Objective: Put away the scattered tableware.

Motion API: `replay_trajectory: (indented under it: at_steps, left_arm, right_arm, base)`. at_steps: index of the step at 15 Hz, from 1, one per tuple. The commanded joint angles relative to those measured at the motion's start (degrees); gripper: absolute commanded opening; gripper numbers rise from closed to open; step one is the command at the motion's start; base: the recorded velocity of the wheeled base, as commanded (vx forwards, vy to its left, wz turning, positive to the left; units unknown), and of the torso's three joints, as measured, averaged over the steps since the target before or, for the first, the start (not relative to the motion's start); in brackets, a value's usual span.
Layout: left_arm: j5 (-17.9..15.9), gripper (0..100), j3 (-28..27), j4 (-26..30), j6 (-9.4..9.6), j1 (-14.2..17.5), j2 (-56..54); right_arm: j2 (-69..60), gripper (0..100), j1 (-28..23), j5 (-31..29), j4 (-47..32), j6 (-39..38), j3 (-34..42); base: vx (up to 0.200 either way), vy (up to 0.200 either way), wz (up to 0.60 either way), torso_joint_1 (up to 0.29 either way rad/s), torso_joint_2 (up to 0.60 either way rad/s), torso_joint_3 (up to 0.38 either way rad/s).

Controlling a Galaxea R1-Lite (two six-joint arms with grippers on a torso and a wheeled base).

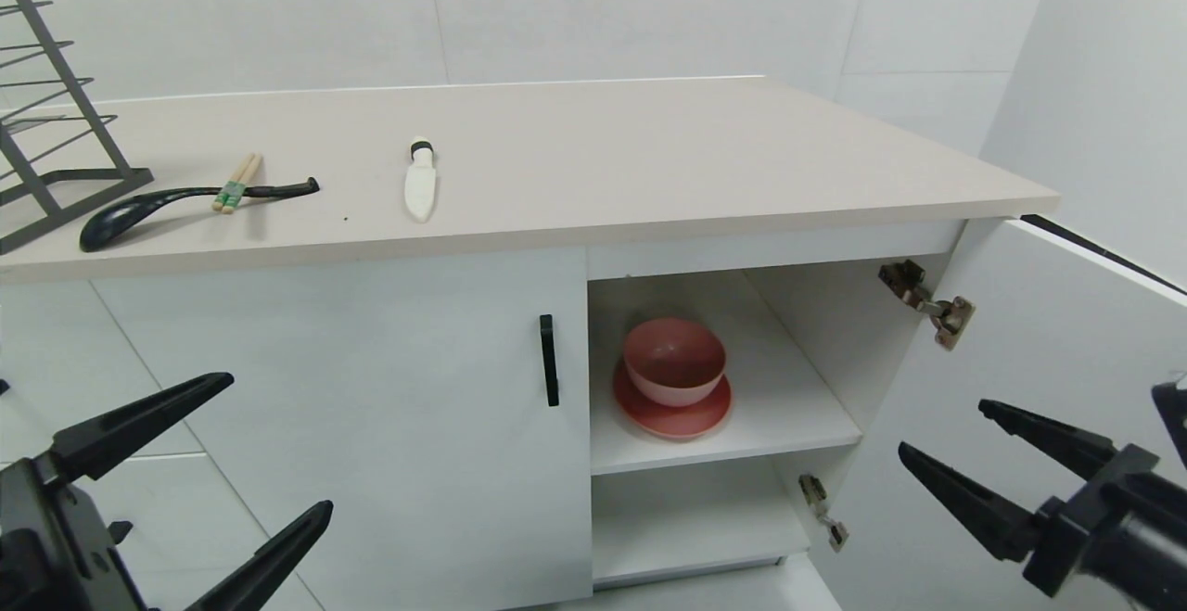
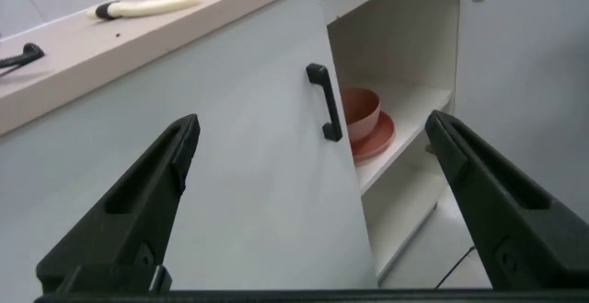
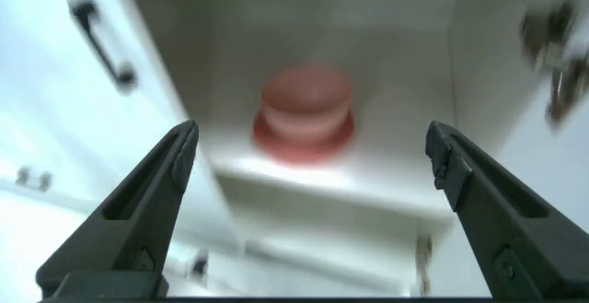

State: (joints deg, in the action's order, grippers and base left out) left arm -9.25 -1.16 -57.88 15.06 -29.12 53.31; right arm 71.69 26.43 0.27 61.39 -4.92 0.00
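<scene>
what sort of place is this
Most likely a kitchen: a tiled wall behind a countertop with a ladle and chopsticks, a wire dish rack, and an open cabinet holding a bowl on a plate.

Countertop (image 1: pixel 649 157) bears rack (image 1: pixel 83 196), ladle (image 1: pixel 139 208), chopsticks (image 1: pixel 236 183), knife (image 1: pixel 420 186); shelf (image 1: pixel 788 407) holds plate (image 1: pixel 672 418).

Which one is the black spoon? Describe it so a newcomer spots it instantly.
On the beige countertop, look toward the left end, beside the metal rack. The black spoon lies there. It is the only dark utensil, and a pair of chopsticks crosses its handle.
</scene>
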Motion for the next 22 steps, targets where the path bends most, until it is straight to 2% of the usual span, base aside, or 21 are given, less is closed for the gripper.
replay_trajectory:
  at_steps: [1, 3, 5, 6, 7, 8, 9, 12, 13, 14, 16, 18, 20, 22]
  left_arm:
    - [0.0, 100, 0.2, 1.0, -0.11, 1.3, -1.7]
    - [0.0, 100, 1.0, 4.0, -0.11, 2.2, -4.8]
    - [0.1, 100, 0.7, 10.2, -0.82, 3.6, -10.2]
    - [0.1, 100, 0.6, 10.9, -0.9, 4.0, -10.9]
    - [0.1, 100, -0.2, 16.8, -3.98, 5.9, -15.5]
    - [0.2, 100, -1.1, 20.9, -6.0, 7.5, -18.5]
    - [0.2, 100, -1.7, 23.0, -6.71, 8.7, -20.1]
    - [0.6, 100, -3.7, 32.8, -10.84, 17.1, -32.7]
    - [0.7, 100, -4.0, 35.1, -11.01, 18.6, -35.2]
    - [0.6, 100, -6.8, 44.2, -10.92, 23.1, -42.9]
    - [0.2, 100, -10.4, 53.9, -11.28, 24.3, -47.2]
    - [0.6, 100, -10.3, 55.0, -11.28, 25.3, -47.6]
    - [0.6, 100, -10.0, 55.0, -11.1, 28.1, -48.7]
    - [0.6, 100, -8.6, 55.1, -11.01, 28.7, -50.1]
  right_arm:
    - [-9.6, 100, -0.1, 0.3, -7.3, 0.4, 0.0]
    - [-13.1, 100, -2.1, 0.3, -11.7, 3.0, 0.0]
    - [-17.7, 100, -4.3, 0.3, -15.2, 5.8, 0.0]
    - [-18.3, 100, -4.3, 0.3, -15.6, 6.1, 0.0]
    - [-23.4, 100, -4.9, 0.1, -19.7, 6.9, 0.0]
    - [-27.0, 100, -5.6, 0.0, -23.2, 8.1, 0.0]
    - [-29.2, 100, -6.2, 0.0, -24.8, 8.6, 0.0]
    - [-38.5, 100, -11.9, 0.1, -29.7, 9.4, -0.1]
    - [-39.7, 100, -13.2, 0.1, -30.2, 10.1, -0.1]
    - [-43.7, 100, -16.7, 0.3, -32.2, 12.0, -0.2]
    - [-47.3, 100, -17.6, 0.5, -35.0, 12.1, -0.3]
    - [-50.3, 100, -17.6, 0.4, -38.1, 11.8, -0.2]
    - [-55.2, 100, -18.5, 0.4, -41.9, 11.7, -0.2]
    - [-60.1, 100, -18.9, 0.5, -47.0, 10.1, -0.2]
  base:
    - [0.0, 0.0, 0.0, 0.0, 0.0, 0.0]
    - [0.0, 0.0, 0.0, 0.0, 0.0, 0.0]
    - [0.0, 0.0, 0.0, 0.0, 0.0, 0.0]
    - [0.0, 0.0, 0.0, 0.0, 0.0, 0.0]
    - [0.0, 0.0, 0.0, 0.0, 0.0, 0.0]
    - [0.0, 0.0, 0.0, 0.0, 0.0, 0.0]
    - [0.0, 0.0, 0.0, 0.0, 0.0, 0.0]
    - [0.0, 0.0, 0.0, 0.0, 0.0, 0.0]
    - [0.0, 0.0, 0.0, 0.0, 0.0, 0.0]
    - [0.0, 0.0, 0.0, 0.0, 0.0, 0.0]
    - [0.0, 0.0, 0.0, 0.0, 0.0, 0.0]
    - [0.0, 0.0, 0.0, 0.0, 0.0, 0.0]
    - [0.0, 0.0, 0.0, 0.0, 0.0, 0.0]
    - [0.0, 0.0, 0.0, 0.0, 0.0, 0.0]
